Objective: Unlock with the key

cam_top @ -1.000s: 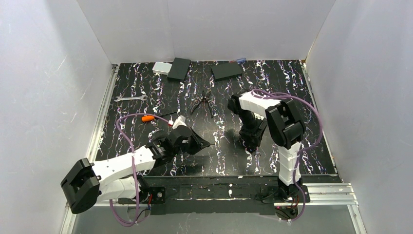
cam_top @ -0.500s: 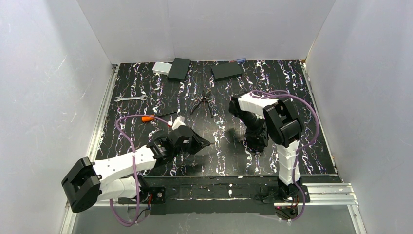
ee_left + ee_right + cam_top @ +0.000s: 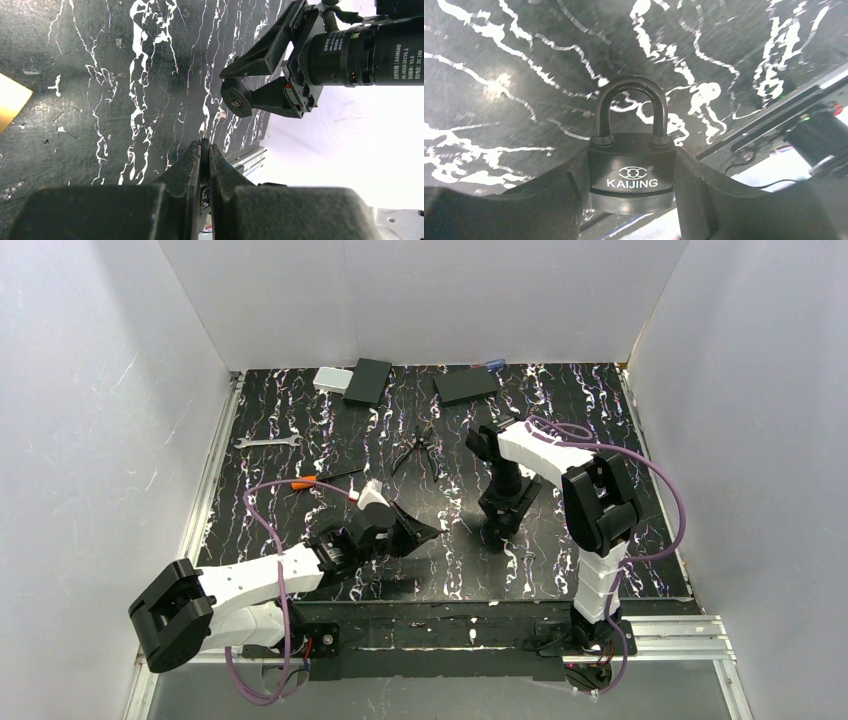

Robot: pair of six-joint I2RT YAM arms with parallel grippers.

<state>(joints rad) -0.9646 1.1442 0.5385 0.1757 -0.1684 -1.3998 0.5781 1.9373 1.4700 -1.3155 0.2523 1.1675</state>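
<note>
Right gripper [image 3: 497, 523] swung its padlock [image 3: 631, 170] inward, gripping the body; we see left gripper [image 3: 425, 533] clenched on the thin key [image 3: 204, 150], so alignment comes next.

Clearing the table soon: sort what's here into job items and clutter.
Job: padlock, held in right gripper; key, apparently the thin sliver pinched in left gripper.
Clutter: wrench, screwdriver, pliers, black boxes, grey box.
</note>
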